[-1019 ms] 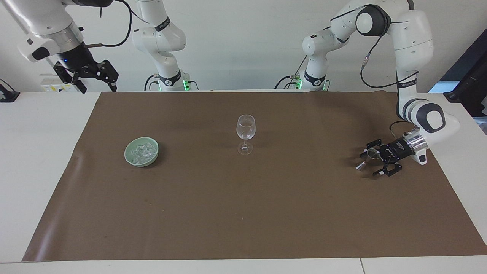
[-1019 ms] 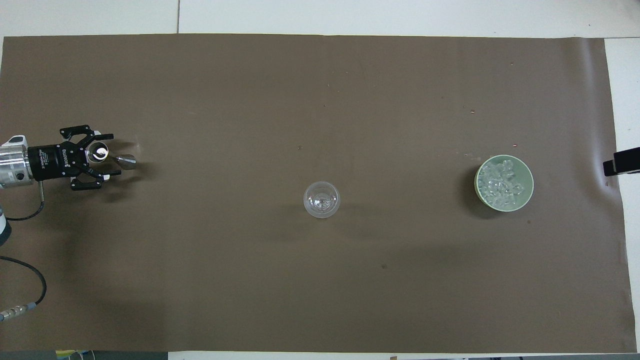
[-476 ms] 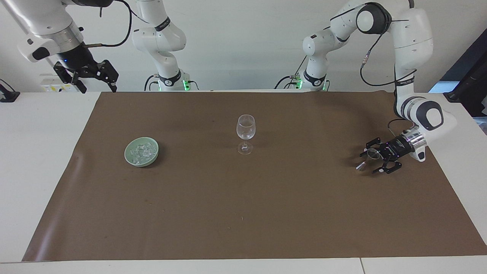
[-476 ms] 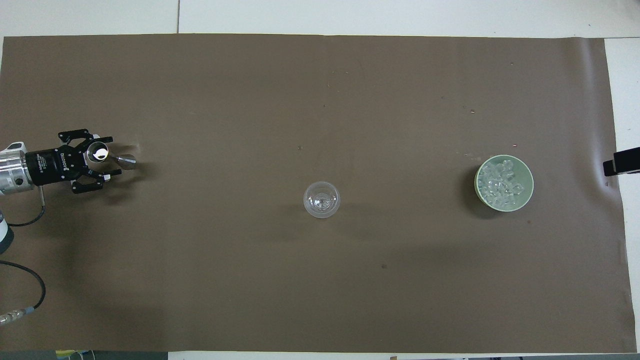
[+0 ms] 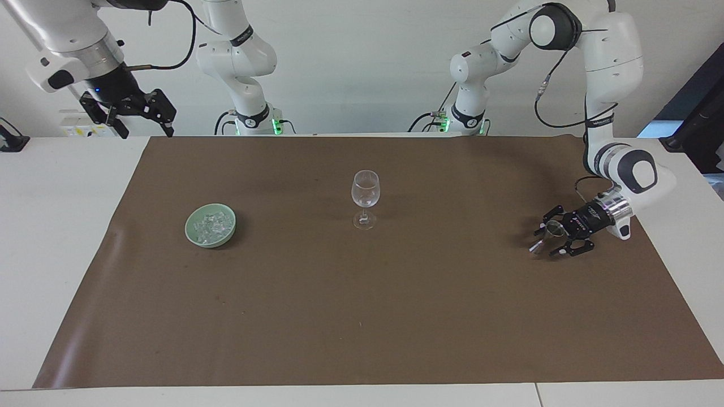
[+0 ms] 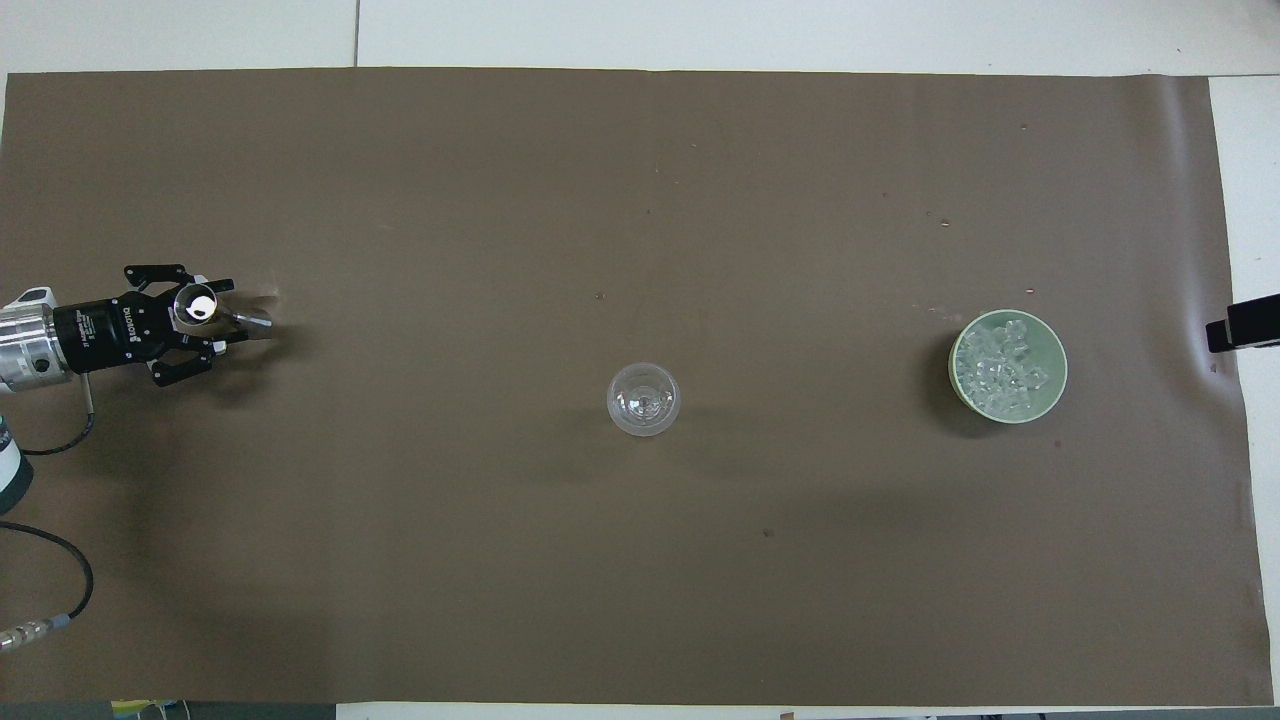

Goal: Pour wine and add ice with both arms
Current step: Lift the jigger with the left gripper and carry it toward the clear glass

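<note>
Brown paper [image 5: 362, 316] covers your table, the wine glass [image 5: 365, 198] at its middle. Toward the left arm's end, your left gripper [image 5: 547, 242] brackets a small metal jigger [image 5: 553, 228]; whether its fingers pinch it, I cannot tell. Toward the right arm's end, ice [image 5: 210, 225] fills a green bowl [image 5: 192, 236]. Your right gripper [image 5: 141, 121] waits raised, fingers spread. Next: grip firmly, lift level. Any liquid is hidden.

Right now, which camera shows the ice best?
The overhead view: it looks straight into the green bowl, so the ice shows as separate cubes. The facing view sees the bowl slantwise, the ice a pale heap.
</note>
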